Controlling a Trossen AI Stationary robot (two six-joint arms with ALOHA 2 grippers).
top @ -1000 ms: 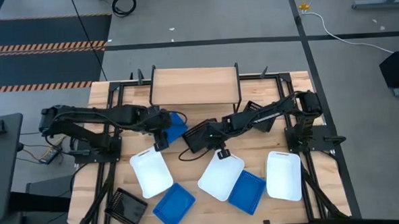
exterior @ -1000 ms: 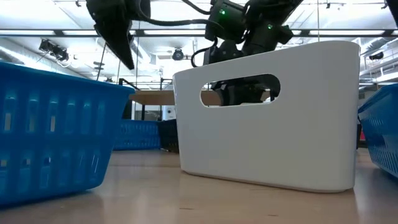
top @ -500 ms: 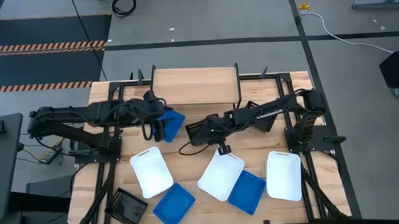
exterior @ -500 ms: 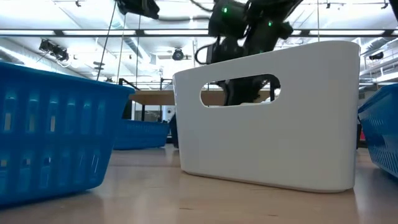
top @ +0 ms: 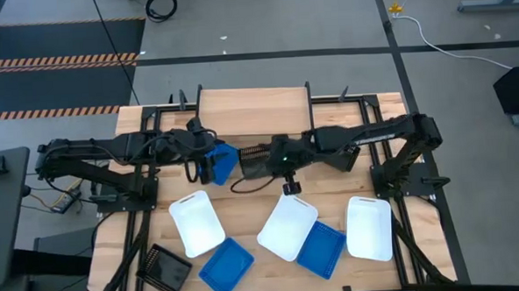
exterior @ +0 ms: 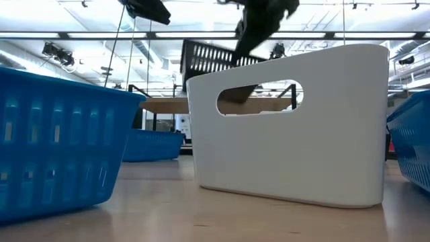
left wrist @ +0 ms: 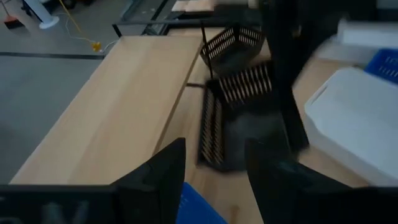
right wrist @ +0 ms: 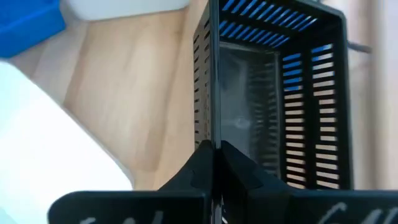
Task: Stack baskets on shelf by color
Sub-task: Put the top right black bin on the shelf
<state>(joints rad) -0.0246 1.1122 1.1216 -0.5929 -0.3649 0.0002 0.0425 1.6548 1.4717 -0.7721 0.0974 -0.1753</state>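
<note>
My right gripper hangs above the table's middle, shut on a black slotted basket that is up in the air, tipped, behind the white basket in the low view. My left gripper stands open, raised over a blue basket that rests on the table; its fingers have nothing between them. The shelf, a wooden plank on black legs, stands at the far edge with nothing on top. My right gripper pinches one side wall of the black basket at its rim, one finger inside the basket and one outside. The fingers slant down from the table's right. The basket hangs tipped, lifted clear of the table.
Three white baskets and two blue ones lie along the near half. One black basket sits near left, another under my right arm.
My right gripper has risen with the black basket, which left the table and tipped as it went up. My left gripper has risen and tipped toward level; the blue basket stays on the table.
</note>
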